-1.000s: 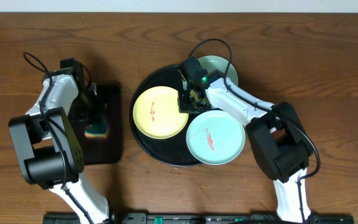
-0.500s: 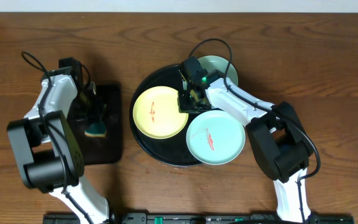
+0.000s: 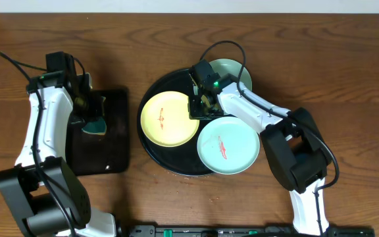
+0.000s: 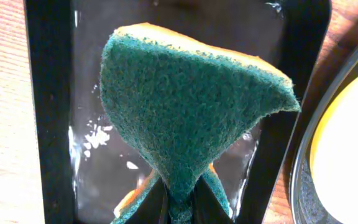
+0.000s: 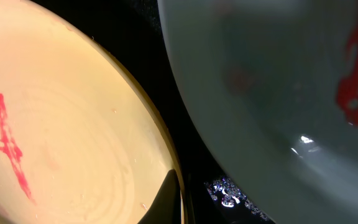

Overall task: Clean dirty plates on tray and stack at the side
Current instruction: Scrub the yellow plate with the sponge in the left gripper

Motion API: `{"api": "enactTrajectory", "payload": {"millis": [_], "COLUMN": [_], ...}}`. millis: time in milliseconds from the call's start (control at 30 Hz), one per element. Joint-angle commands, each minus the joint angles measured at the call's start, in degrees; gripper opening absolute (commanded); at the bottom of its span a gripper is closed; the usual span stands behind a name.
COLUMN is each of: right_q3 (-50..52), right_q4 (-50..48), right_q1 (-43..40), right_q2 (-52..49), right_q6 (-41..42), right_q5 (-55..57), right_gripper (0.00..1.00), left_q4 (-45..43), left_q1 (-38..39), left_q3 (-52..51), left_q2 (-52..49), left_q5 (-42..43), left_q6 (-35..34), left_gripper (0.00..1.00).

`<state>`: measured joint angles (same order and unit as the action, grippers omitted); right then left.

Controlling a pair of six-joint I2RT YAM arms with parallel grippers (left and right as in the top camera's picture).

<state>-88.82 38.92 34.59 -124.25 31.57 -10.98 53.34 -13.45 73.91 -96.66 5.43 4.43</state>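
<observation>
Yellow plate (image 3: pixel 168 118) and aqua plate (image 3: pixel 227 146), red-smeared, on round tray (image 3: pixel 170 82); second aqua plate (image 3: pixel 232 71) at far rim. Left gripper (image 4: pixel 179 199) pinches green sponge (image 4: pixel 185 106) over rectangular tray (image 3: pixel 107 155). Right gripper (image 3: pixel 202 105) at yellow rim, closed.

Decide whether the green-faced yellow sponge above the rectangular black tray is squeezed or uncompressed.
Squeezed: the green-faced yellow sponge narrows to a thin waist between the jaws of the left gripper, flaring wide beyond them.

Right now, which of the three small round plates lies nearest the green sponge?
The pale yellow plastic plate, at the round black tray's left; both aqua plates lie farther right.
</observation>
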Motion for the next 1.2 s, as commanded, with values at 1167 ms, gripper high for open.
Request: {"api": "enactTrajectory", "payload": {"millis": [1167], "right_q3": [-0.4], "right_q4": [-0.6], "right_q1": [1.1], "right_q2": [-2.1], "right_q6": [-0.3], "right_q5": [0.6], "right_gripper": [0.02], "left_q4": [-12.5], "left_q1": [25.2], "left_q3": [-1.7], "left_q2": [-10.8], "left_q5": [3.0], "left_q6": [-22.1], "left_gripper": [0.07]}}
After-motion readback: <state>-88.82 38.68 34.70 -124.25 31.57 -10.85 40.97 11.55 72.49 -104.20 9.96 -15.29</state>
